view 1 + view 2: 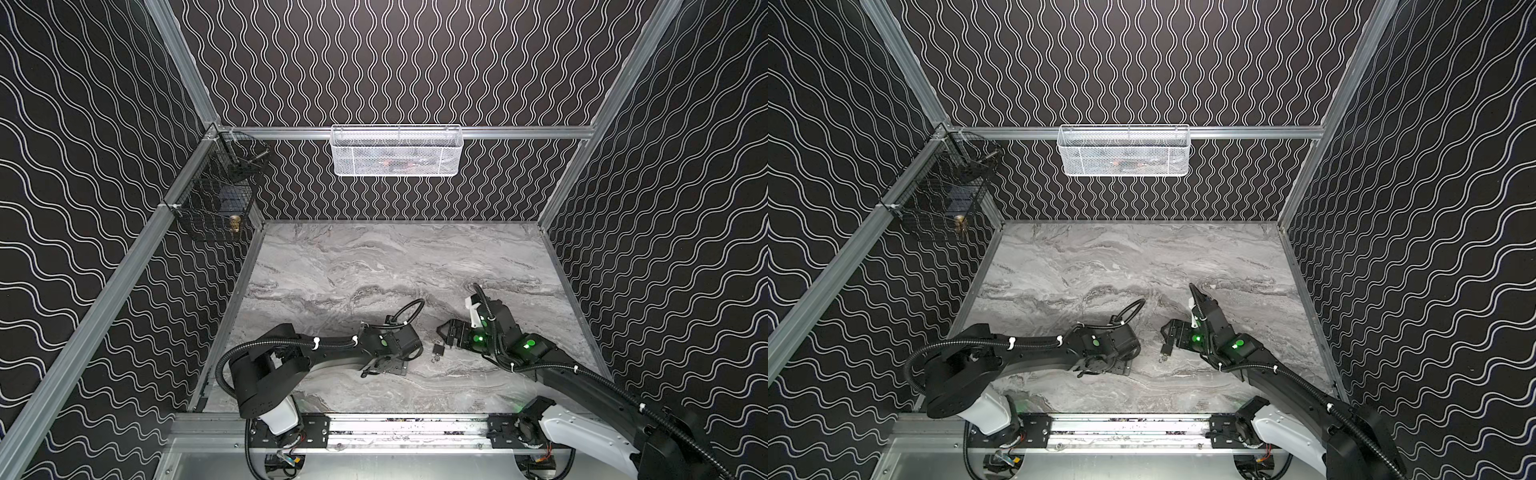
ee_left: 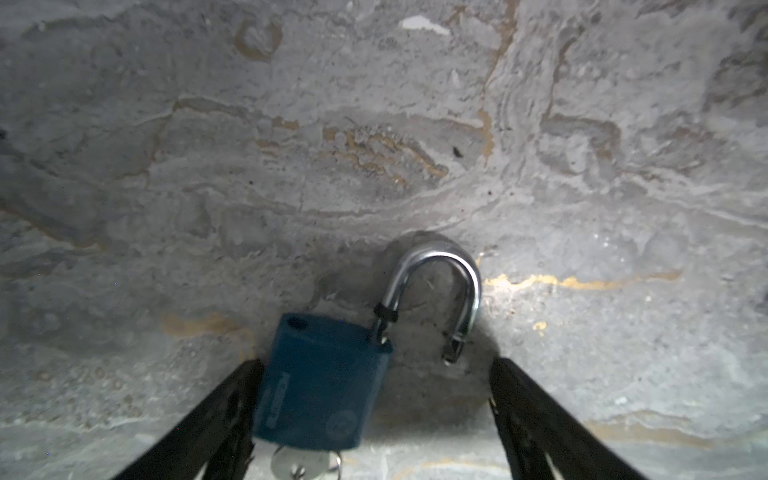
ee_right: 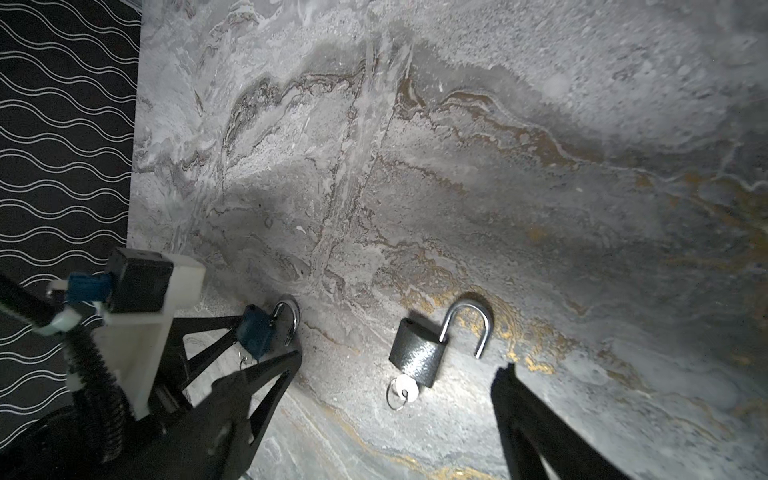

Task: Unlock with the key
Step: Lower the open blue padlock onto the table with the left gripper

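Observation:
A blue padlock [image 2: 320,382] sits on the marble table with its steel shackle [image 2: 436,286] swung open and a key [image 2: 303,463] in its base. It lies between the fingers of my open left gripper [image 2: 376,365], close against one finger [image 2: 224,411] and well apart from the other. In both top views the left gripper [image 1: 384,368] hides this lock. A dark grey padlock [image 3: 417,359], also with its shackle open and a ringed key [image 3: 405,388] in it, lies loose on the table below the spread fingers of my right gripper [image 3: 401,360], touching neither.
In a top view the grey padlock [image 1: 437,351] lies between the two arms near the table's front. A white mesh basket [image 1: 395,151] hangs on the back rail. A black wire basket [image 1: 216,208] hangs in the back left corner. Patterned walls close in three sides.

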`<state>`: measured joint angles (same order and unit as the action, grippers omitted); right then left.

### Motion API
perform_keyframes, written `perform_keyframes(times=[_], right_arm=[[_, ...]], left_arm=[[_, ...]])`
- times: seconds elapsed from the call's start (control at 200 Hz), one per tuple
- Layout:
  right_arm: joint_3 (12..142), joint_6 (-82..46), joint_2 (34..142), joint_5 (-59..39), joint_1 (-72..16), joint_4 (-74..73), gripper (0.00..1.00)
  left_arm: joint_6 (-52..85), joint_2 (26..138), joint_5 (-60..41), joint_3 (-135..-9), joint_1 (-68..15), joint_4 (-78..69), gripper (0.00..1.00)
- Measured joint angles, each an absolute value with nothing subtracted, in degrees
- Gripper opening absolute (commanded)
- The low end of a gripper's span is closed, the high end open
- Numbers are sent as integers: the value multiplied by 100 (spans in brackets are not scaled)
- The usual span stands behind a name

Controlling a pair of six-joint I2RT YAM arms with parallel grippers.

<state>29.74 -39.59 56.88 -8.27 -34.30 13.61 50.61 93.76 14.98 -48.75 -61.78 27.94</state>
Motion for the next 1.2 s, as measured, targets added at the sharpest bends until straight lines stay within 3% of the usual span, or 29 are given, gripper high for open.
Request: perform_keyframes(times=[0.175, 0.721, 0.916, 1.201], right_arm=[[2965, -3957, 5675, -858, -3395, 1356, 92], [2906, -3962, 5645, -978, -3358, 1332, 92], [2862, -3966, 5623, -1009, -3345, 1284, 92], [2773, -4003, 5540, -1094, -3332, 1219, 92]], left_arm=[[5059, 9327, 1540, -4840, -6169, 2696, 86], [5059, 8941, 1474, -4460, -5999, 2375, 62], [5061, 8960, 1251, -4556, -5964, 2462, 58], [5057, 9233, 1468, -4753, -5942, 2506, 61]])
